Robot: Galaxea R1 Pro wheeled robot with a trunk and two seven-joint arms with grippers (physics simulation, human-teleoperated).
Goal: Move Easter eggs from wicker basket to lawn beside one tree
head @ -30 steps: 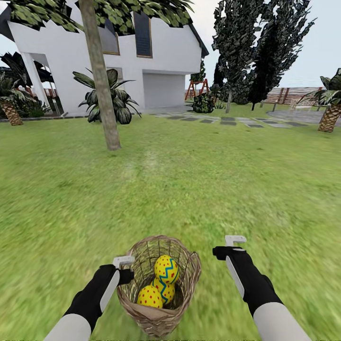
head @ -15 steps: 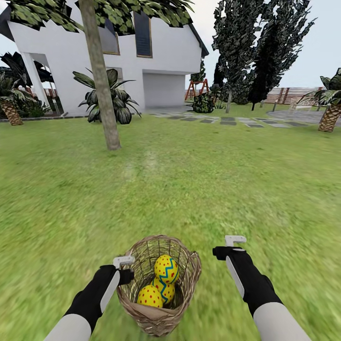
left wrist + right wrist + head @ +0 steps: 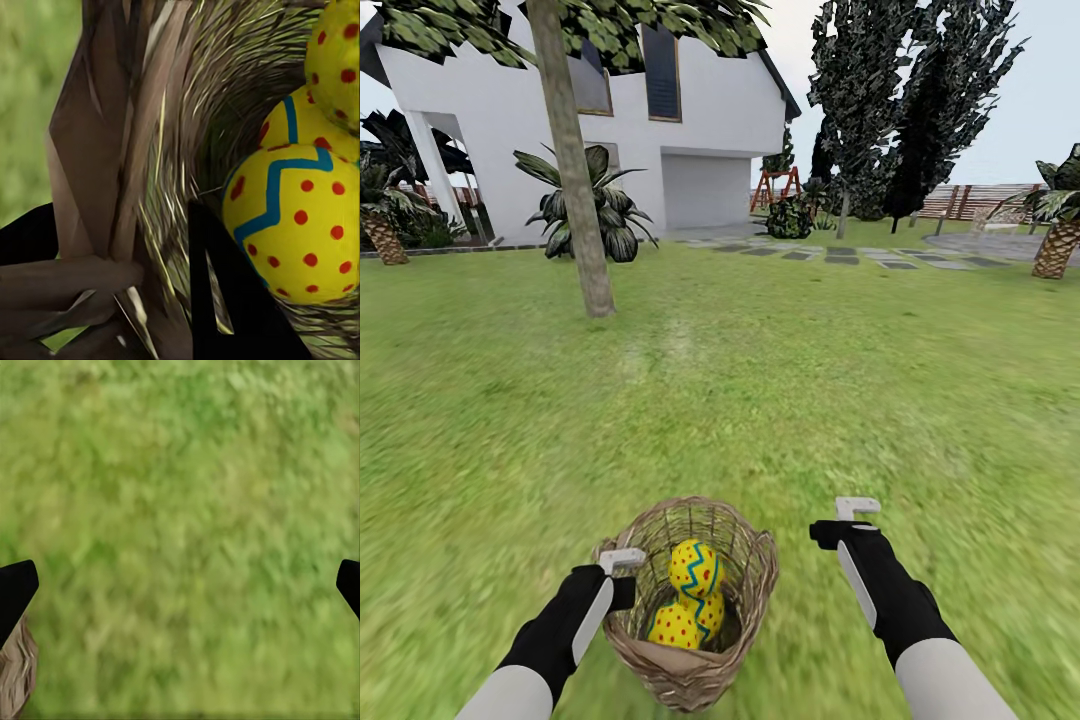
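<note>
Left end effector (image 3: pixel 622 562) grips the near-left rim of the wicker basket (image 3: pixel 745 640), one dark finger inside the coarse open weave and one outside, while the right end effector (image 3: pixel 850 515) hangs spread wide over blurry grass at lower right. Low in the frame's centre the round brown basket, tapering to its base, is held above the lawn (image 3: pixel 760 380) with the Easter eggs (image 3: pixel 695 570) piled inside, glossy yellow with blue zigzags and red dots. At upper left stands the tree (image 3: pixel 572 170), its smooth mottled trunk slightly leaning.
</note>
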